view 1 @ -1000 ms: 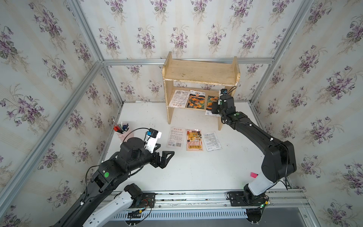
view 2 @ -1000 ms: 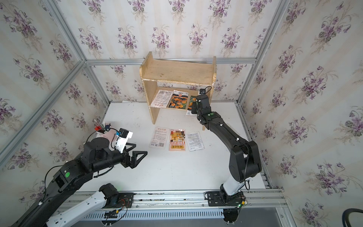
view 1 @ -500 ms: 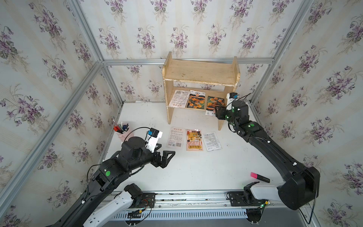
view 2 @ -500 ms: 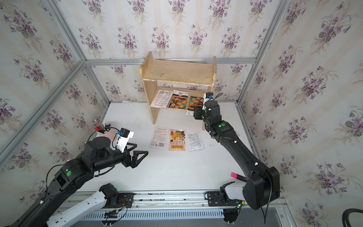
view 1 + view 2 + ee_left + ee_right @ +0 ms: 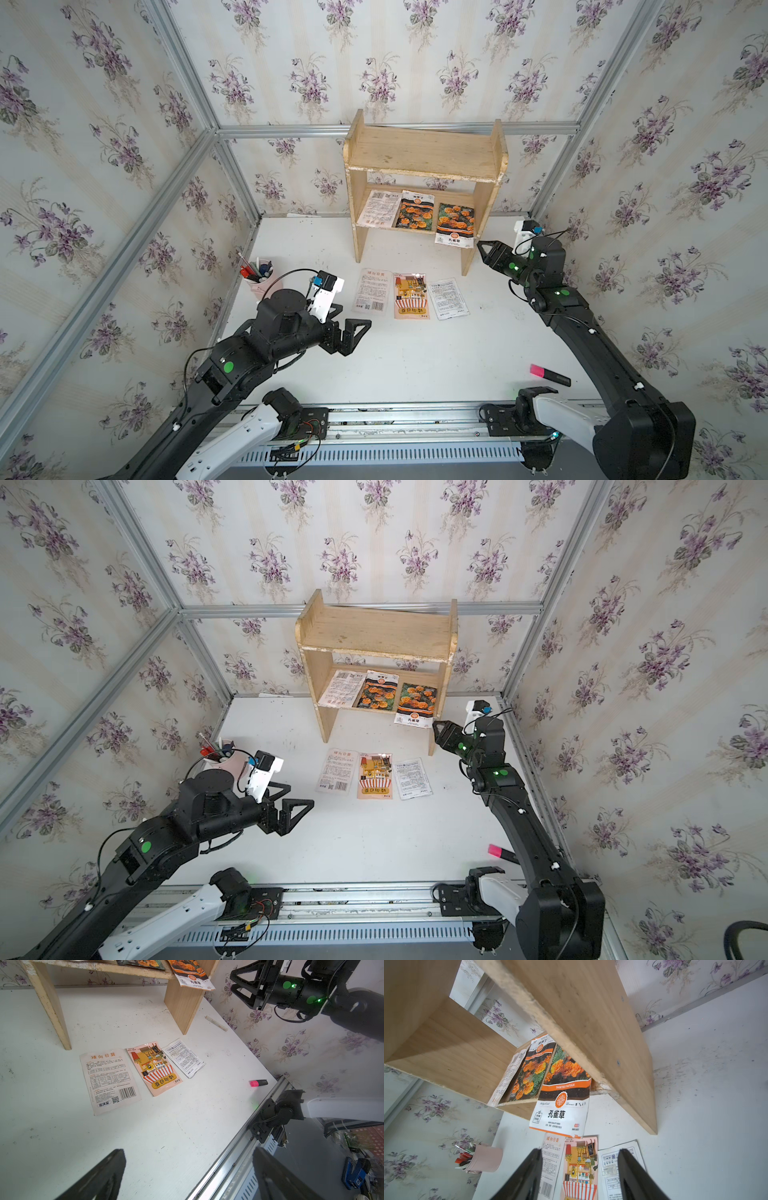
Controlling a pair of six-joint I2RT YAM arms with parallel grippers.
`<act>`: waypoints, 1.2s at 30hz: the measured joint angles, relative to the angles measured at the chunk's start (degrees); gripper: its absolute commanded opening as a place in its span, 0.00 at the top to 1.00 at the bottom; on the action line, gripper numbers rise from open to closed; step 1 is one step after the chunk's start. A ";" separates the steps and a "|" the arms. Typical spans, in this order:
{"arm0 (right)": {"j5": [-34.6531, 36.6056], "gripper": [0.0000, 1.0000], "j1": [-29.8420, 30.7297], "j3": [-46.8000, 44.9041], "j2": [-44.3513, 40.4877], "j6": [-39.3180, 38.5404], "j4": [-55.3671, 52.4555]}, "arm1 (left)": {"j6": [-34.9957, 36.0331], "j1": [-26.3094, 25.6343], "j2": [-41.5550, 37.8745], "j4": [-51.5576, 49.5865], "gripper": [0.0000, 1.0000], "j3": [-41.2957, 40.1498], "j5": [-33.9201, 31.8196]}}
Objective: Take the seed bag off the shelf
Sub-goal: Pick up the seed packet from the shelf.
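Chipped wooden shelf (image 5: 424,153), glossy seed bag (image 5: 455,224), scuffed matt table (image 5: 415,361)

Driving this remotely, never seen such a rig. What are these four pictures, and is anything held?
Two black robot arms are mounted at the near edge of a white table. Two pictures look down from two overhead cameras; the other two come from cameras on each arm's wrist. At the back stands a wooden shelf. Its lower board carries three seed bags, and the marigold bag nearest the right arm overhangs the front edge. Three more packets lie flat on the table, with a pink pen cup and a pink highlighter. The left tool and right tool are both open and empty; the right one points toward that bag.
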 measured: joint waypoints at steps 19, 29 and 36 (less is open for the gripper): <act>-9.20 0.44 -1.53 2.27 13.14 2.86 8.55 | -0.17 0.00 0.22 0.02 0.01 -0.20 0.07; -11.96 0.54 -1.53 4.66 17.70 3.10 10.75 | -0.37 0.00 1.14 0.46 0.00 -0.70 1.11; -12.92 0.74 -1.53 5.01 19.45 4.15 12.52 | -0.39 0.00 1.22 1.36 0.00 -0.68 1.64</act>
